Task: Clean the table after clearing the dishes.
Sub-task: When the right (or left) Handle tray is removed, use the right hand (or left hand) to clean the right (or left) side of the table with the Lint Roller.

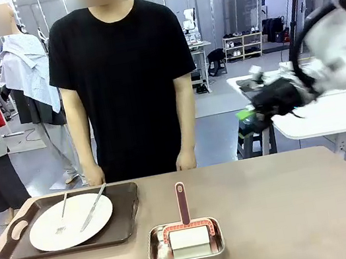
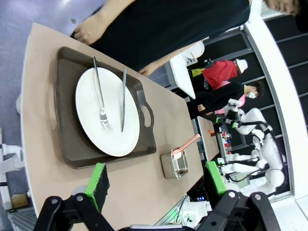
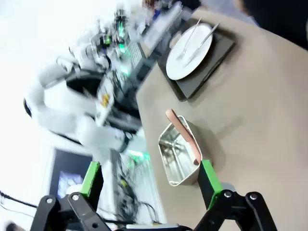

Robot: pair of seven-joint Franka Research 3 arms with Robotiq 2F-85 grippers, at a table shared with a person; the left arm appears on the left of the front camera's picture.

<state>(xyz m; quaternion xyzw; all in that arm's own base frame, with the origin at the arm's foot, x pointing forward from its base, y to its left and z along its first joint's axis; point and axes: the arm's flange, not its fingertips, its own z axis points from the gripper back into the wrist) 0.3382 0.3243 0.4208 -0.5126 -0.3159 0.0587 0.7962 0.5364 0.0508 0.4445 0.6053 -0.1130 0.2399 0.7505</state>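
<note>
White plate [image 2: 113,108] | left wrist: fork [image 2: 99,89] tines visible | front: tines indistinct

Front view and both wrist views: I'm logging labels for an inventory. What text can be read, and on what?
No text is readable.
Yellow label on the white arm: too blurred to read.
Plate, tray and steel pan: no print visible.
</note>
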